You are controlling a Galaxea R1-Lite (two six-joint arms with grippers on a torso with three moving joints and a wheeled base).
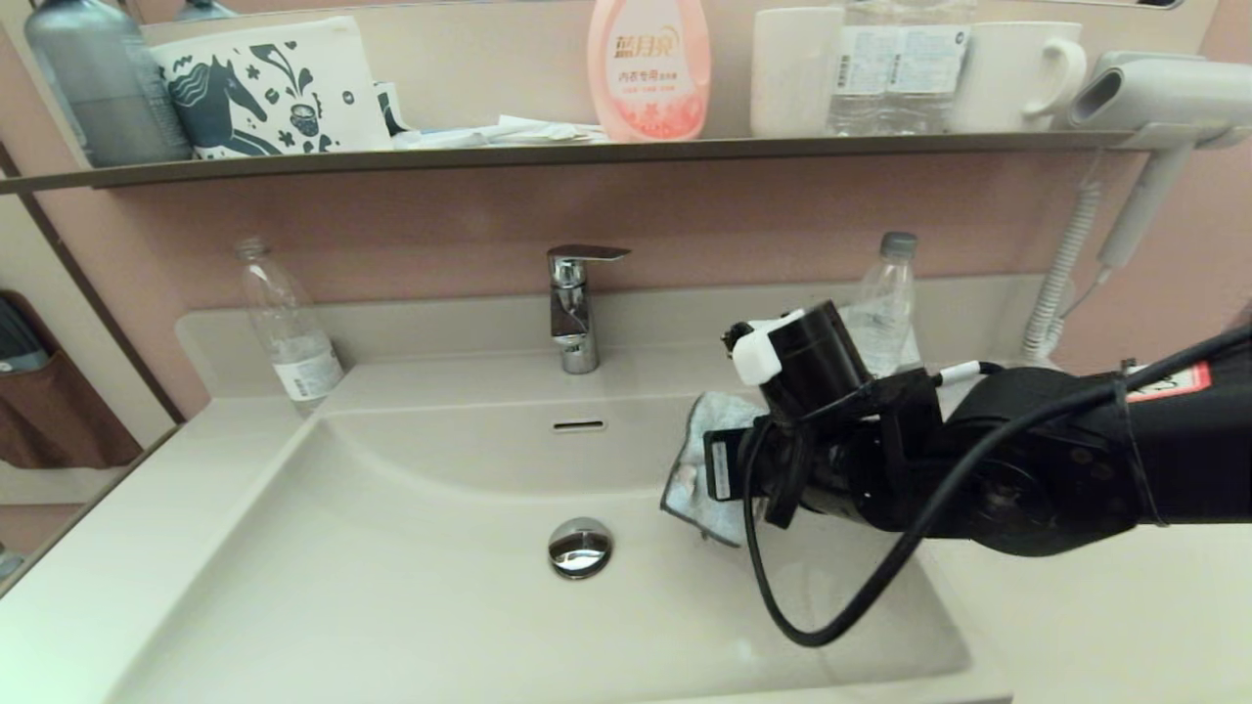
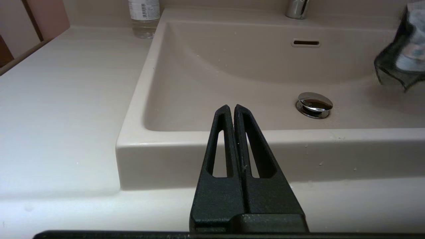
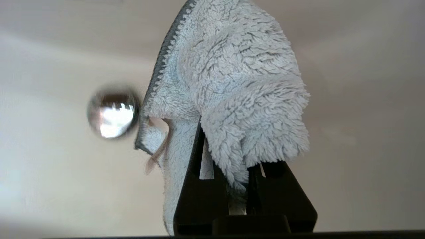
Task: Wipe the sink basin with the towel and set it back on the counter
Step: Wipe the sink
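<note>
My right gripper (image 3: 229, 139) is shut on the light blue towel (image 1: 696, 467), whose fluffy folds (image 3: 239, 83) cover its fingertips. The towel hangs bunched inside the cream-white sink basin (image 1: 391, 577) near its right wall, to the right of the chrome drain plug (image 1: 580, 546). In the left wrist view the towel (image 2: 406, 56) seems to hang just above the basin floor; contact is unclear. My left gripper (image 2: 231, 108) is shut on nothing, parked low before the basin's front rim, out of the head view. The counter (image 1: 1105, 626) lies flat on both sides of the basin.
A chrome faucet (image 1: 575, 308) stands behind the basin above the overflow slot (image 1: 579, 425). Plastic bottles stand at the back left (image 1: 289, 328) and back right (image 1: 885, 298). A dark shelf (image 1: 587, 152) carries bottles and cups. A hair dryer (image 1: 1154, 98) hangs at the right.
</note>
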